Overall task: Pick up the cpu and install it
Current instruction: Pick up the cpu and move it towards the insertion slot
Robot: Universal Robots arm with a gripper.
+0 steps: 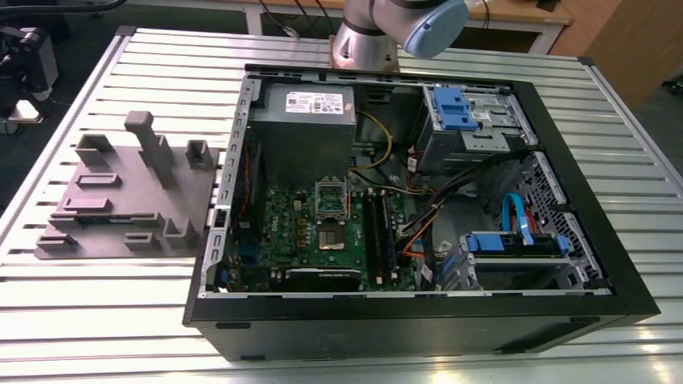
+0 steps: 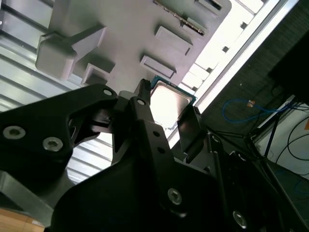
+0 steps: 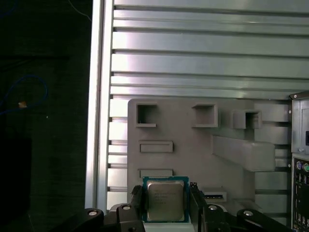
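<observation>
The cpu (image 3: 165, 200) is pinched in my claw (image 3: 166, 207), one black finger (image 3: 136, 202) on each of two opposite edges. Its silver top shows in both wrist views.

Under everything is the ribbed metal table (image 1: 117, 320). On it lies the open black computer case (image 1: 427, 330), with my arm (image 1: 397, 30) rising behind its far side in the exterior view. Toward the exterior view's left, just beside the case, stands the grey plastic block (image 1: 128, 200) with its pockets and posts. Inside the case, the green board (image 1: 286, 232) lies flat, and the silver-framed socket (image 1: 331, 214) is near its middle.

In the first wrist view I hold the chip in front of the block's (image 3: 193, 154) rim, on the side where a strip of table (image 3: 193, 53) runs to its edge.
</observation>
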